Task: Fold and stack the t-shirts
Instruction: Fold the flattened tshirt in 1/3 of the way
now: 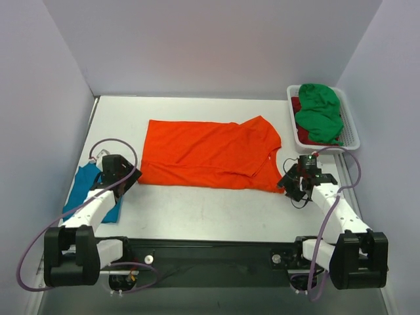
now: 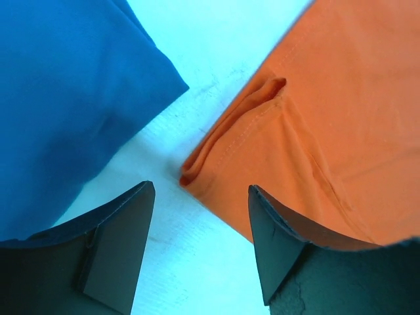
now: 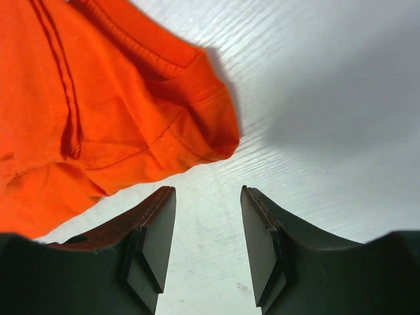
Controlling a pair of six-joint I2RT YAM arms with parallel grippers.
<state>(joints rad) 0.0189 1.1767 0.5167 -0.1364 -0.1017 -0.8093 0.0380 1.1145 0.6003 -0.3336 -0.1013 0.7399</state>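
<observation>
We see the bright orange cloth t-shirt (image 1: 210, 154) lying flat, our left claw (image 2: 200, 190) wide and empty by its left corner, our right claw (image 3: 208, 190) partly open and empty by its right corner, and a teal blue cloth t-shirt (image 1: 82, 187) left of it.

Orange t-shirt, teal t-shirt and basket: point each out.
orange t-shirt (image 1: 203, 154), top external view, middle of body.
teal t-shirt (image 2: 65, 98), left wrist view, folded panel.
white basket (image 1: 350, 128), top external view, right rim.

- Legible text, labels, brands, numbers or signs: none in any of the three views.
- The surfaces of the orange t-shirt (image 1: 203, 154), the blue t-shirt (image 1: 80, 185), the green t-shirt (image 1: 319, 111) and the white basket (image 1: 352, 126) show plain colour only.
</observation>
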